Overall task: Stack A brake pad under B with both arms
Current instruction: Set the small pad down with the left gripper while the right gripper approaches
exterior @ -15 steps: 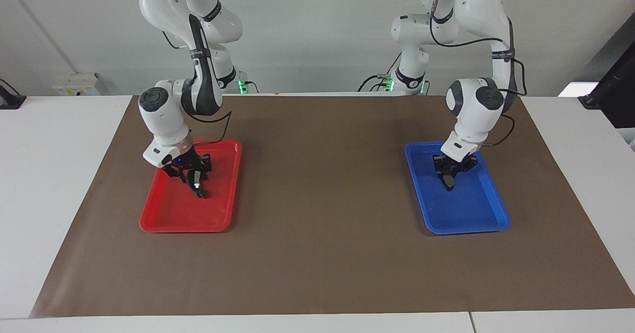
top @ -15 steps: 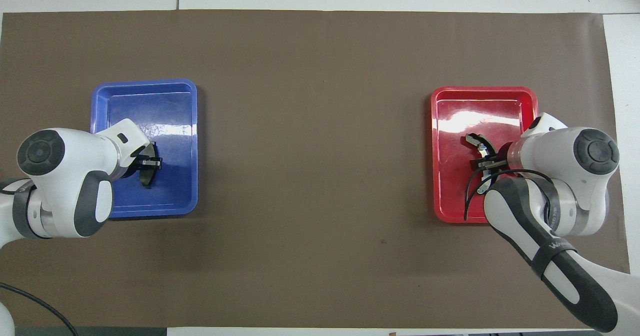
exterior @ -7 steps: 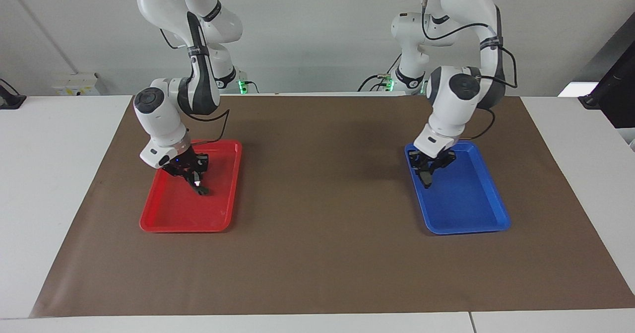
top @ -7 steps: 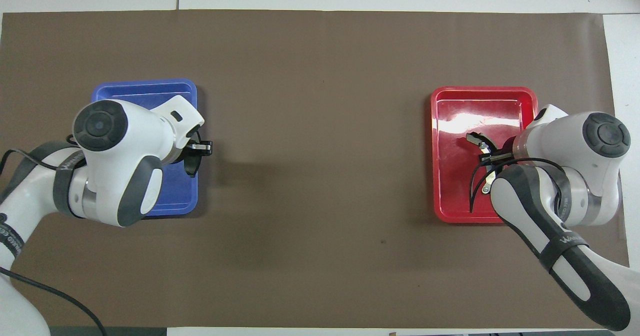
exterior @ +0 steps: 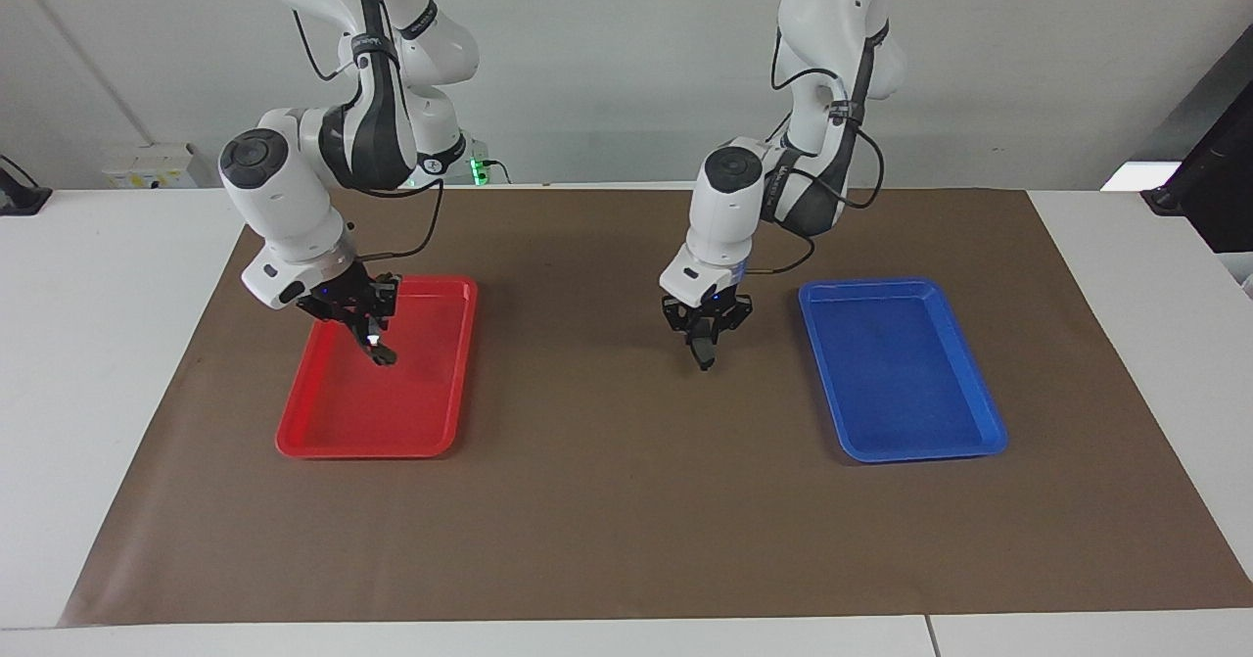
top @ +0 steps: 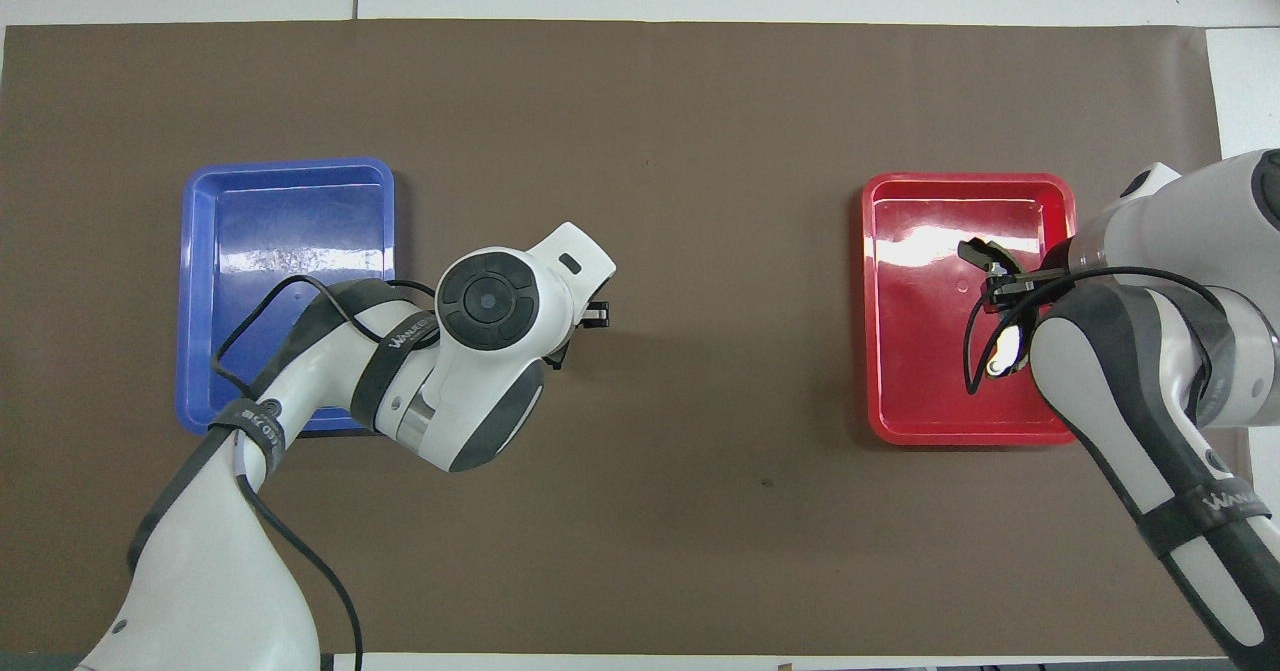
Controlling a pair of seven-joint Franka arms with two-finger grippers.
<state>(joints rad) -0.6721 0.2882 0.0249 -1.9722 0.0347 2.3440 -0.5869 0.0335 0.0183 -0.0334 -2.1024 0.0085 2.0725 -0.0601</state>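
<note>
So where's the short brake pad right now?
The short brake pad hangs in the left gripper, up over the brown mat beside the blue tray.

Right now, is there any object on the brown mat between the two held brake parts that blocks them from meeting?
Nothing visible does. The left gripper, holding the A brake pad, is over bare brown mat; the right gripper, holding B, is over the red tray.

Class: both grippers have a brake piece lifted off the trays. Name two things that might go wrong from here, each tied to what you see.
1. The left gripper pinches the A brake pad by a small area above the brown mat; it might slip out.
2. B is a small piece pinched at the tips of the right gripper over the red tray, so it may tilt and land crooked on the pad.
</note>
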